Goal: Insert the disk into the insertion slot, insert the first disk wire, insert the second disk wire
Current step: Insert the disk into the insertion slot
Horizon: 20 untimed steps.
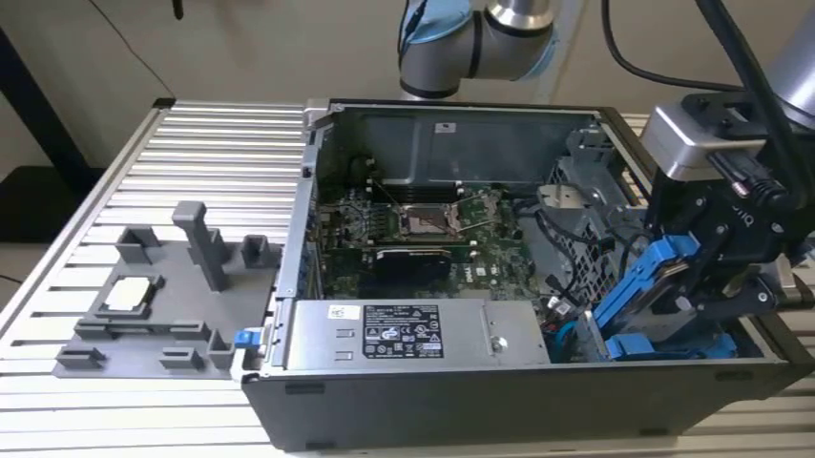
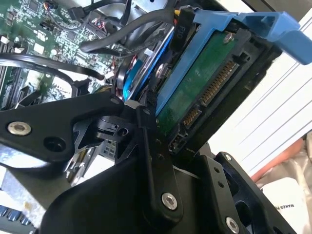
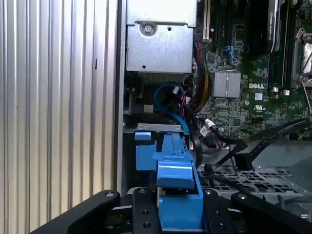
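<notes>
The disk, a drive in a bright blue bracket, hangs tilted over the open computer case's corner at the exterior view's right. My gripper is shut on it. Its lower end reaches down beside the grey perforated drive cage, where the insertion slot lies. In the second wrist view the disk's green underside and connector pins face the camera, above my black fingers. In the first wrist view the blue bracket sits in my gripper, pointing into the bay beside the cage. Loose black wires lie across the cage.
A grey power supply box with a white sticker fills the case's near side, with the motherboard behind it. A grey fixture plate with posts stands on the slatted aluminium table. The arm's base rises behind the case.
</notes>
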Each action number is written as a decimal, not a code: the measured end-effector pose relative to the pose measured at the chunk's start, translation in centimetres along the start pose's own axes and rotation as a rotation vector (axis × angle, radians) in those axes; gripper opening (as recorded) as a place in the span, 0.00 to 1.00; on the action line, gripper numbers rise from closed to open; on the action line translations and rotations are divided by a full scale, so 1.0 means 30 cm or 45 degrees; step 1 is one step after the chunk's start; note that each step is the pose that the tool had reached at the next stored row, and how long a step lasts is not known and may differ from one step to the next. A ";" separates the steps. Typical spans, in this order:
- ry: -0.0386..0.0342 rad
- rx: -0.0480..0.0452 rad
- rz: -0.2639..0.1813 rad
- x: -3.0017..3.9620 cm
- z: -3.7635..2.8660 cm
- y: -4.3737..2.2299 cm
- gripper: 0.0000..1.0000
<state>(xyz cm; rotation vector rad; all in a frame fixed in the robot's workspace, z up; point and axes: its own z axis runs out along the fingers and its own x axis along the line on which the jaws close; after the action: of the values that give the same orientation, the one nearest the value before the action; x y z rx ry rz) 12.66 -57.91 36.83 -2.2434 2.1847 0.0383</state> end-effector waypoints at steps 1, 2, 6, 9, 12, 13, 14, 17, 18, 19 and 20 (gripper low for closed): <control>0.0001 0.000 0.000 0.000 0.002 0.000 0.33; 0.0001 0.000 0.000 0.000 0.002 0.000 0.33; 0.0010 0.000 0.000 0.000 0.003 0.000 0.33; 0.0018 0.000 0.000 0.000 0.002 0.000 0.35; 0.0023 0.000 0.000 0.000 0.003 0.000 0.47; 0.0026 0.000 0.000 0.000 0.003 0.000 0.47; 0.0028 0.000 0.000 0.000 0.003 0.000 0.47; 0.0033 0.000 0.000 0.000 -0.012 0.000 0.47; 0.0046 0.000 0.000 -0.001 -0.022 0.000 0.47; 0.0065 0.000 0.000 -0.001 -0.034 0.000 0.47; 0.0087 0.000 0.000 -0.001 -0.046 0.001 0.47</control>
<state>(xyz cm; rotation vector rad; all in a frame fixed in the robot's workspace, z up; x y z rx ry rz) 12.65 -57.91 38.21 -2.2469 2.1883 0.0309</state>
